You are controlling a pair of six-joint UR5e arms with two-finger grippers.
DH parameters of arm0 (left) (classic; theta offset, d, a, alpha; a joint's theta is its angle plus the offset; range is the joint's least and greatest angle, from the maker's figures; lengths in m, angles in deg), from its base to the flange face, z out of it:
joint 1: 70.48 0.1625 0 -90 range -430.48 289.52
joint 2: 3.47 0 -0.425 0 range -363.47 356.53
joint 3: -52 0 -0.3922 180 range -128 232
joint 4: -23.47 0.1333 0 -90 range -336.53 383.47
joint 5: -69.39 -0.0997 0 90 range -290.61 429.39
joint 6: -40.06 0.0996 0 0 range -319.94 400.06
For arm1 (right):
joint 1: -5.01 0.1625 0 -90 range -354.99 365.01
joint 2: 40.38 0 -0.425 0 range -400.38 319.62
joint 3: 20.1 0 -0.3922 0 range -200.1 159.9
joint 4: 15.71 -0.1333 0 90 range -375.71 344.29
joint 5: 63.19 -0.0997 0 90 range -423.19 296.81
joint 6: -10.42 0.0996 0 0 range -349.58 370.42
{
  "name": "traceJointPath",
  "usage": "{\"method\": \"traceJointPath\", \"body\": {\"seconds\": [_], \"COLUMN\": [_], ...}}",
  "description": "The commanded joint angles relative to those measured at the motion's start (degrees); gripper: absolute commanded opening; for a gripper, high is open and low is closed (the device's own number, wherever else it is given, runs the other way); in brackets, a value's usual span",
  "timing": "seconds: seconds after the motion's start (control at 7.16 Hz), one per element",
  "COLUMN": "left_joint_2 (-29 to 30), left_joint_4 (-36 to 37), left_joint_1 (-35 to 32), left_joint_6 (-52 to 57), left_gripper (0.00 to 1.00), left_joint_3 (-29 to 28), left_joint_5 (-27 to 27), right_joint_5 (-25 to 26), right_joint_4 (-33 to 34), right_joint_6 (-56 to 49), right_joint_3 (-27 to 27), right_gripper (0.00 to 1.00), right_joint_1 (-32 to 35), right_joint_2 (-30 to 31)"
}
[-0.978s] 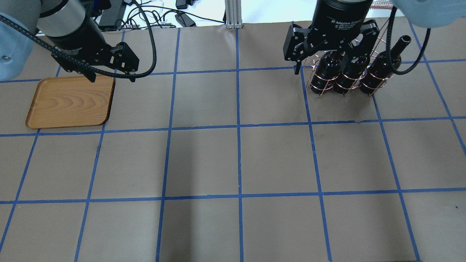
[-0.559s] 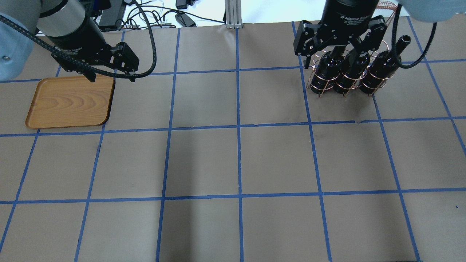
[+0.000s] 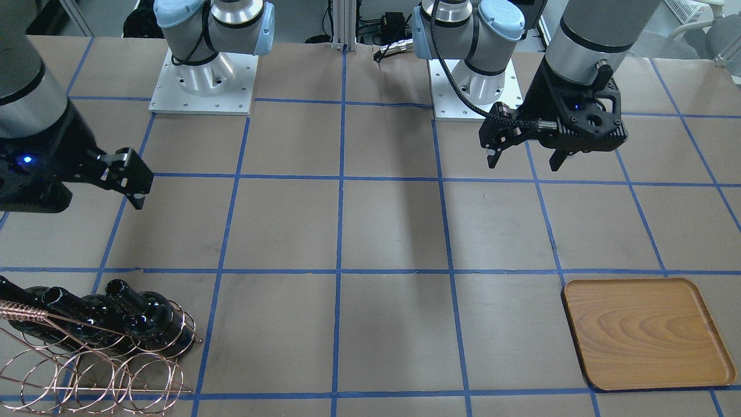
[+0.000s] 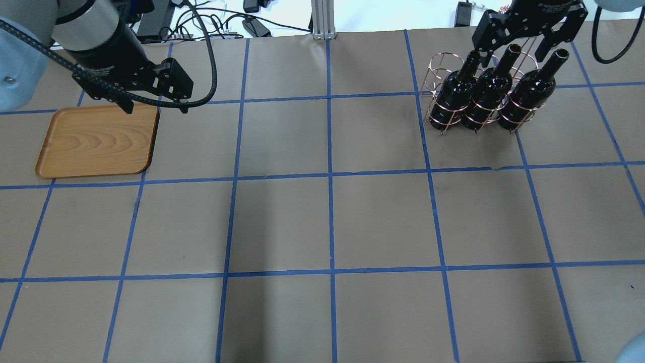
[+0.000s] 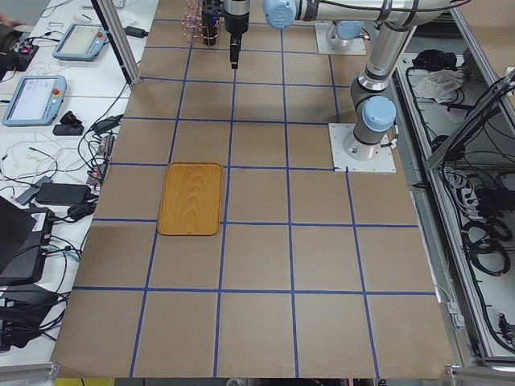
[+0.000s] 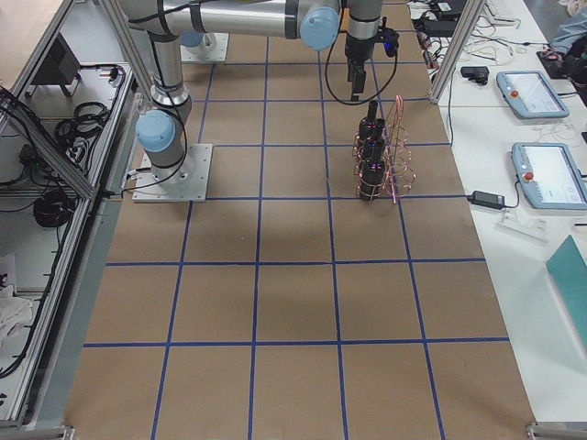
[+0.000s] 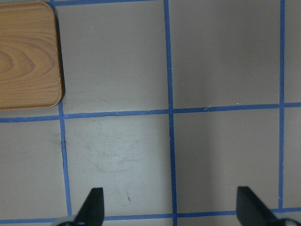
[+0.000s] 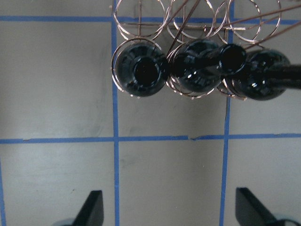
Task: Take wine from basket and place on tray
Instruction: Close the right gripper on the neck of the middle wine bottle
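Three near-black wine bottles stand upright in the copper wire basket point(image 4: 437, 108) at the far right: left point(image 4: 453, 93), middle point(image 4: 486, 91), right point(image 4: 524, 91). My right gripper point(image 4: 512, 53) is open and empty, high above the table short of the bottles and touching none. In the right wrist view the bottle mouths point(image 8: 141, 70) lie ahead of its open fingertips point(image 8: 94, 207). The wooden tray point(image 4: 95, 143) lies flat at the far left with nothing on it. My left gripper point(image 4: 153, 107) is open and empty above bare table, nearer to me and to the right of the tray.
Brown table paper with a blue tape grid covers the table. Cables and an aluminium post point(image 4: 321, 20) sit past the far edge. The basket's coiled handle point(image 3: 23, 313) and empty back loops point(image 3: 87, 376) rise beside the bottles. The arm bases point(image 3: 202, 81) stand on the robot's side.
My right gripper has moved away from me and to the right, staying open. The bottles now show fully. The left arm has not moved.
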Motion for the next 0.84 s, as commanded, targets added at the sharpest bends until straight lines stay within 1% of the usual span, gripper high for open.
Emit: {"method": "traceJointPath", "body": {"seconds": [0.0,0.14,0.28,0.42,0.56,0.7], "left_joint_2": [0.00,0.09,0.09,0.09,0.09,0.09], "left_joint_4": [0.00,0.08,0.09,0.09,0.09,0.17], "left_joint_1": [0.00,0.00,0.00,0.00,0.00,0.00], "left_joint_6": [-0.10,-0.10,-0.02,0.07,0.07,0.07], "left_gripper": [1.00,1.00,1.00,1.00,1.00,1.00], "left_joint_3": [0.00,0.00,0.00,0.00,0.00,0.00], "left_joint_5": [0.00,0.00,0.00,-0.08,0.00,0.00], "right_joint_5": [-0.47,-0.64,-0.73,-0.73,-0.73,-0.99], "right_joint_4": [4.68,7.04,7.76,8.20,8.99,10.74], "right_joint_6": [-3.00,-3.01,-3.10,-3.10,-3.02,-2.93], "right_joint_3": [0.12,0.04,0.03,-0.05,-0.05,-0.05], "right_gripper": [1.00,1.00,0.98,0.93,0.84,0.83], "right_joint_1": [-3.09,-3.10,-3.10,-3.10,-3.10,-3.10], "right_joint_2": [-4.04,-5.53,-6.42,-6.86,-7.39,-8.09]}}
